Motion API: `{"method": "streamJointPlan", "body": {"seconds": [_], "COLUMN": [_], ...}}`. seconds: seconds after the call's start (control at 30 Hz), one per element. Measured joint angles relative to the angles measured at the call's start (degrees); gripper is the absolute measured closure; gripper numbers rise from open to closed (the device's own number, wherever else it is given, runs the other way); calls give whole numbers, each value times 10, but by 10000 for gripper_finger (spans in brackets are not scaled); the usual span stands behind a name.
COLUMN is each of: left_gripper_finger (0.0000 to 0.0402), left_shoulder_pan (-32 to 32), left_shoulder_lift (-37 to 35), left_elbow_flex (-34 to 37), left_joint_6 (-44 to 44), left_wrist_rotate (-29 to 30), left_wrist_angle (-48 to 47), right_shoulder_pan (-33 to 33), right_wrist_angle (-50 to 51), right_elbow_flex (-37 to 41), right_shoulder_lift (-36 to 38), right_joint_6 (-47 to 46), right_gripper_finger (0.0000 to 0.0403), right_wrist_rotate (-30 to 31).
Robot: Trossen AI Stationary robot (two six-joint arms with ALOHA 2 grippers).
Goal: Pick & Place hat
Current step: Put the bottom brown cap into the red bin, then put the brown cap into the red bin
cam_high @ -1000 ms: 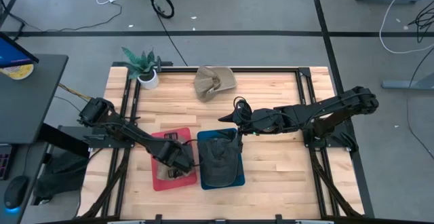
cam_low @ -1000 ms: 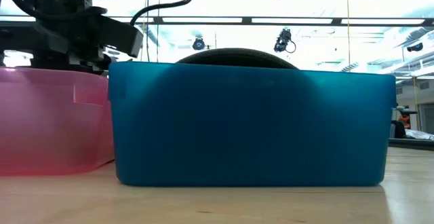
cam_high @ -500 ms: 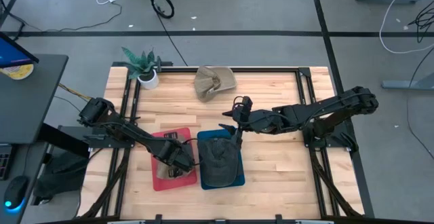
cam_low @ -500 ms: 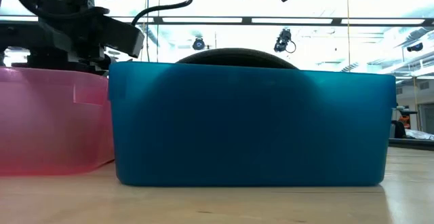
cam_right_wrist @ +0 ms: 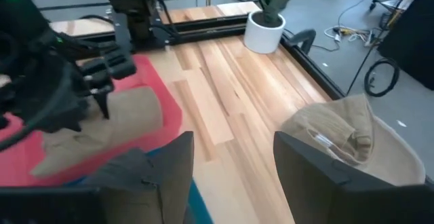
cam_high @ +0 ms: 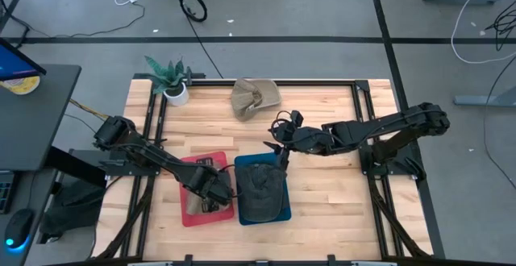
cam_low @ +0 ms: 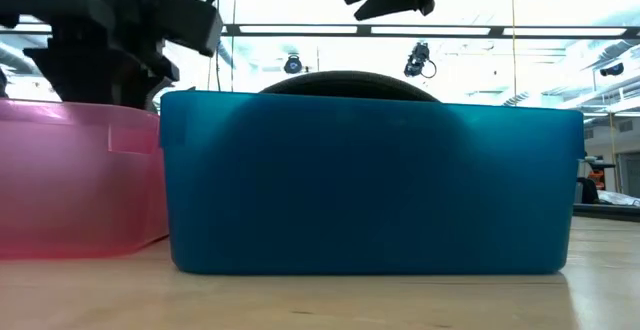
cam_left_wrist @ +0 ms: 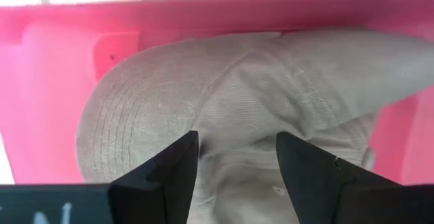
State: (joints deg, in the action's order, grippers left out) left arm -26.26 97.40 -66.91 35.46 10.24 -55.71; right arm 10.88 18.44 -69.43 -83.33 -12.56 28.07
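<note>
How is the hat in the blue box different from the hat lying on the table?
The hat in the blue box is dark, while the hat on the table is light tan. The dark hat sits inside the blue box near the front; the tan hat lies loose on the bare wood of the table at the far edge, near the potted plant. The dark hat looks rounded; the tan hat is crumpled. No tool touches either hat.

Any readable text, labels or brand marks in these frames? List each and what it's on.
None can be read.
Beige hat in the pink bin: no lettering shows.
Blue bin: plain wall, no label.
Tan hat on the table: no visible print.
Left wrist view, bottom edge: faint pale marks on the dark gripper body, too blurred to read.
Monitor beside the table: content too small to read.
</note>
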Motion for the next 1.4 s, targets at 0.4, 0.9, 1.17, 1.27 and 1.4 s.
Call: {"method": "streamJointPlan", "body": {"seconds": [0.4, 0.9, 1.17, 1.27, 1.4], "left_gripper_finger": [200, 207, 207, 207, 207], "left_shoulder_pan": [-3, -3, -3, -3, -3], "left_shoulder_lift": [-3, -5, -5, -5, -5], "left_elbow_flex": [-21, -21, -22, -22, -22], "left_joint_6": [-2, -6, -2, -1, 2], "left_wrist_rotate": [3, 22, 31, 31, 31], "left_wrist_angle": [-9, -13, -12, -11, -11], "right_shoulder_pan": [-55, -181, -243, -257, -277], "right_wrist_angle": [-246, -341, -268, -269, -239], "right_elbow_flex": [167, 304, 256, 225, 167], "right_shoulder_lift": [0, -1, -61, -93, -138], "right_joint_6": [104, 88, 140, 183, 217], "right_gripper_finger": [197, 197, 197, 197, 197], "right_wrist_rotate": [0, 40, -35, -36, -36]}}
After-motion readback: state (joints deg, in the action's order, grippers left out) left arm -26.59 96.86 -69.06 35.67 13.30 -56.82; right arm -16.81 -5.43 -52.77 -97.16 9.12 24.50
